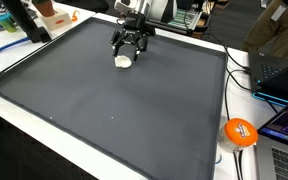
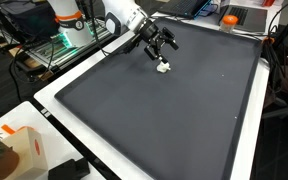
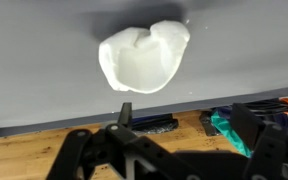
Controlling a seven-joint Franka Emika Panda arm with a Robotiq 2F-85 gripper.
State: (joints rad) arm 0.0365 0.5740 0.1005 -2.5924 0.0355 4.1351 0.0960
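A small white crumpled lump [image 1: 123, 61] lies on the dark grey mat [image 1: 114, 110] near its far edge. It shows in both exterior views [image 2: 163, 67] and fills the upper middle of the wrist view [image 3: 144, 55]. My gripper [image 1: 130, 46] hovers just above and slightly beside the lump, pointing diagonally down, seen also in an exterior view [image 2: 161, 44]. Its two black fingers [image 3: 189, 125] are spread apart with nothing between them. The gripper does not touch the lump.
The mat covers most of a white-edged table [image 1: 219, 150]. An orange round object [image 1: 239, 132] and laptops [image 1: 282, 70] with cables sit beside one mat edge. A cardboard box [image 2: 22, 150] and a plant stand at a table corner. Clutter lines the far side [image 1: 44, 18].
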